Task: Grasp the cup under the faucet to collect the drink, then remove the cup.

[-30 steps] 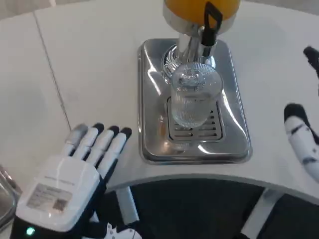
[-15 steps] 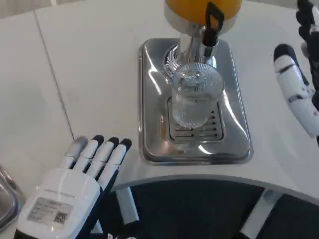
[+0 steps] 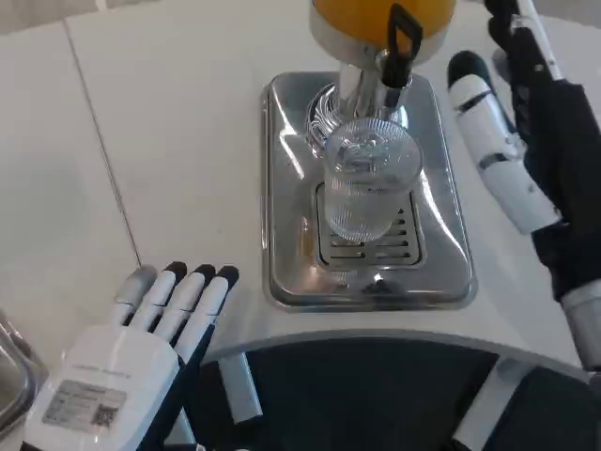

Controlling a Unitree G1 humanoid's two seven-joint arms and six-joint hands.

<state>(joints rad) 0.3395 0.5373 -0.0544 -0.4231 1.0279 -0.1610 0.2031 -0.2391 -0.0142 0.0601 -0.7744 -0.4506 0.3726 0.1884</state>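
Standing on the slotted grate of the shiny metal drip tray [image 3: 282, 188], the clear ribbed cup [image 3: 366, 188] sat right under the black-handled faucet [image 3: 398, 47]. Whether it held any drink was hard to tell through the glare on its glass. Above it, the orange drink tank [image 3: 376, 17] was cut off by the top edge, so just its lower part showed.

The right hand [image 3: 526, 141] hung beside the tray on the cup's right, near it but apart from it. Its fingers [image 3: 488, 132] were spread and held nothing; the topmost tips ran out of sight at the upper edge.

The left hand [image 3: 131, 362] lay low at the near edge of the white worktop [image 3: 169, 122], well away from the cup, its fingers [image 3: 178, 296] stretched out flat side by side and empty. Its wrist was cut off at the bottom.
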